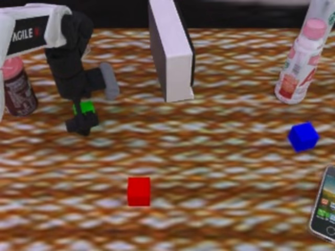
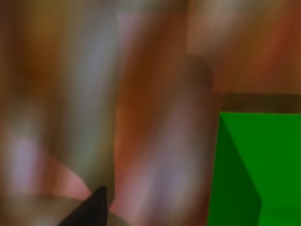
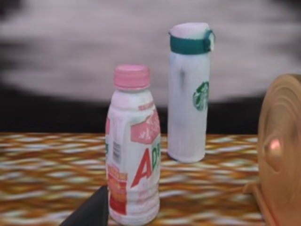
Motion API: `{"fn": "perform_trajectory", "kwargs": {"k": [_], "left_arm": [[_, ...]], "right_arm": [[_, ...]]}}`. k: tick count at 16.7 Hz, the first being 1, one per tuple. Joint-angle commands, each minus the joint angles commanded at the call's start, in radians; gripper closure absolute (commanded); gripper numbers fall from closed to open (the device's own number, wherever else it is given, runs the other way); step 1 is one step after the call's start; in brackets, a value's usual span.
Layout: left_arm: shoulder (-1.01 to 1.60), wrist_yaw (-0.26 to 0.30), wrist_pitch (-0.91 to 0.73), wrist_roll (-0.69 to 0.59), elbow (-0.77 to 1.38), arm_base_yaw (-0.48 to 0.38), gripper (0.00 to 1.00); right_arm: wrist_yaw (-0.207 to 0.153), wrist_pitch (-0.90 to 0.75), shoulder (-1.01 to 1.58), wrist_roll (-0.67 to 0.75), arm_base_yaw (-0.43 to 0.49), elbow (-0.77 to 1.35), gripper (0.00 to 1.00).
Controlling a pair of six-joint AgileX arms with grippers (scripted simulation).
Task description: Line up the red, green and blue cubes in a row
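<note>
While the left pincer [image 1: 84,116] stands open at the green cube [image 1: 84,107] at surface left, the red cube [image 1: 138,191] lies centre-front and the blue cube [image 1: 303,136] right.

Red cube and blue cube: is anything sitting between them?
No. In the top view, only bare woven tabletop lies between the red cube and the blue cube.

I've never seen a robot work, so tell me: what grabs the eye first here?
The left gripper, at the table's left, is down around the green cube. The red cube sits alone at the front middle and the blue cube at the right. A tall white box stands at the back.
</note>
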Motion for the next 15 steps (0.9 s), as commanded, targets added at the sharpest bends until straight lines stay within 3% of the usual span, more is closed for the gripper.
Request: {"fn": "perform_trajectory", "kwargs": {"k": [2, 15], "left_arm": [[0.000, 0.000, 0.000, 0.000, 0.000, 0.000, 0.00], [0.000, 0.000, 0.000, 0.000, 0.000, 0.000, 0.98]], "right_arm": [[0.000, 0.000, 0.000, 0.000, 0.000, 0.000, 0.00], [0.000, 0.000, 0.000, 0.000, 0.000, 0.000, 0.00]]}}
